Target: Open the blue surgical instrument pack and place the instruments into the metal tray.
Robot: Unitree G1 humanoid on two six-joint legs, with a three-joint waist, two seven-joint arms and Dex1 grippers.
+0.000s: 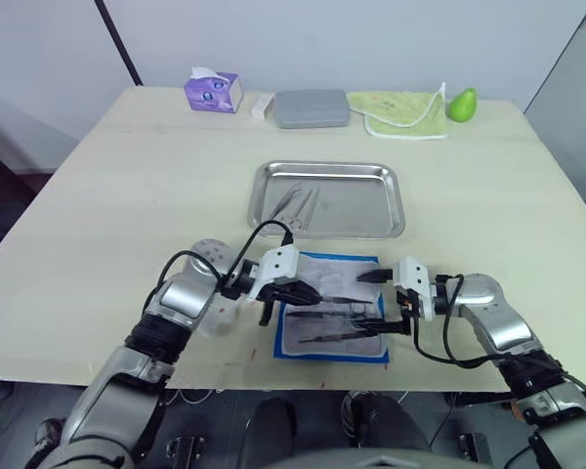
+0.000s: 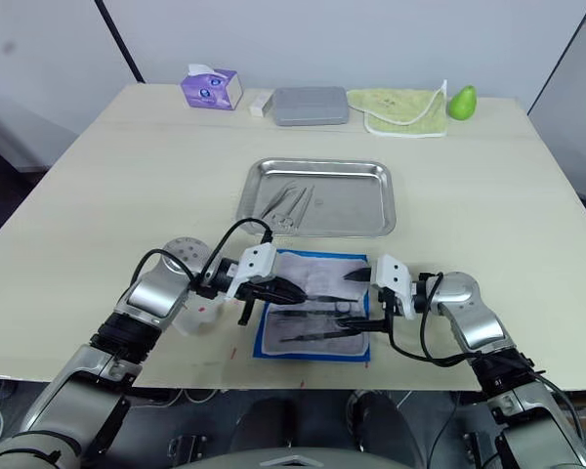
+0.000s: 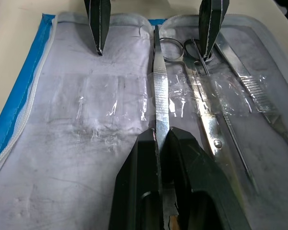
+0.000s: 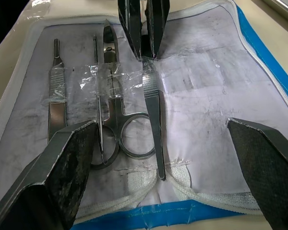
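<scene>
The blue surgical instrument pack (image 1: 303,344) lies open near the table's front edge, white lining up. Several instruments rest on the lining under clear straps: scissors (image 3: 202,111), a scalpel handle (image 4: 56,96) and flat forceps (image 3: 161,91). My left gripper (image 1: 311,293) comes over the pack from its left side and is shut on the flat forceps, which still lie on the lining. My right gripper (image 1: 369,301) is open over the pack's right side, one finger on either side of the scissor rings (image 4: 134,139). The metal tray (image 1: 366,207) sits just beyond the pack and holds a few instruments (image 1: 295,203).
Along the table's far edge stand a purple tissue box (image 1: 213,91), a small white block (image 1: 262,106), a grey hard case (image 1: 312,107), a yellow-green cloth (image 1: 400,112) and a green pear-shaped object (image 1: 461,103). Bare tabletop lies on either side of the tray.
</scene>
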